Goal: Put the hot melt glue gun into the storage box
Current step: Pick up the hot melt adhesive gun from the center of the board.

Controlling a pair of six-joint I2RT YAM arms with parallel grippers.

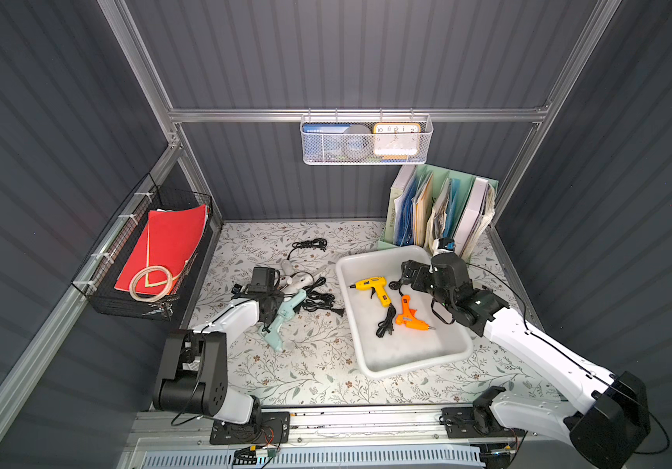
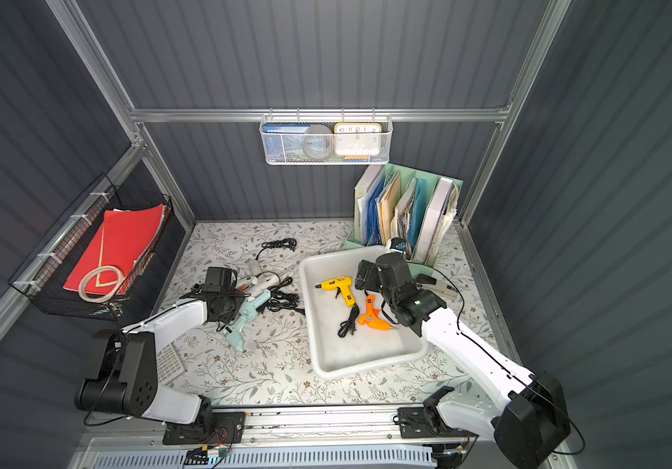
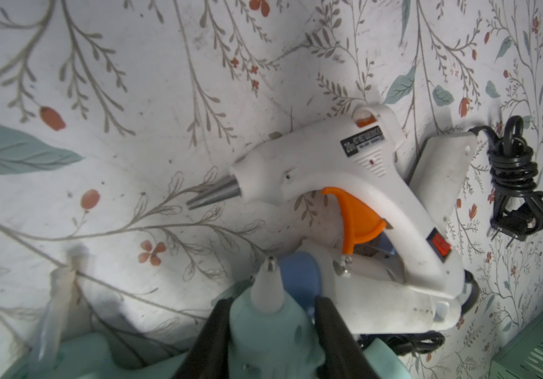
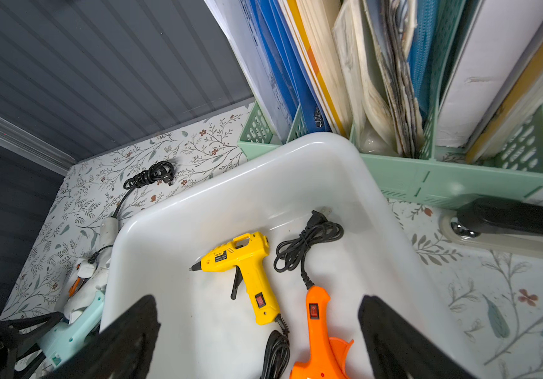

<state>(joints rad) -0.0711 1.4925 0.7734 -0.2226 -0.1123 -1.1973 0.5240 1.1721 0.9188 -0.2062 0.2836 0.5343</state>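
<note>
A mint-green hot melt glue gun [image 1: 285,320] [image 2: 245,320] lies on the floral table, left of the storage box. My left gripper [image 3: 271,305] is shut on its barrel [image 3: 263,331] just behind the nozzle, with a black finger pressed against each side. The white storage box [image 1: 367,365] [image 2: 326,371] [image 4: 296,141] holds a yellow glue gun [image 1: 373,286] [image 4: 247,265] and an orange one [image 1: 409,314] [image 4: 319,328]. My right gripper [image 4: 258,302] [image 1: 409,272] hangs open over the box's far end with nothing between its fingers. Two white glue guns [image 3: 345,183] [image 1: 298,280] lie stacked just beyond the mint one.
Black cords [image 1: 320,300] trail between the guns and the box, and a coiled cable [image 1: 310,244] lies farther back. A green file rack [image 1: 440,211] stands behind the box and a stapler [image 4: 506,226] beside it. A black wire basket [image 1: 143,260] hangs left, a white mesh basket [image 1: 367,140] on the back wall. A calculator [image 2: 168,363] lies near the left arm.
</note>
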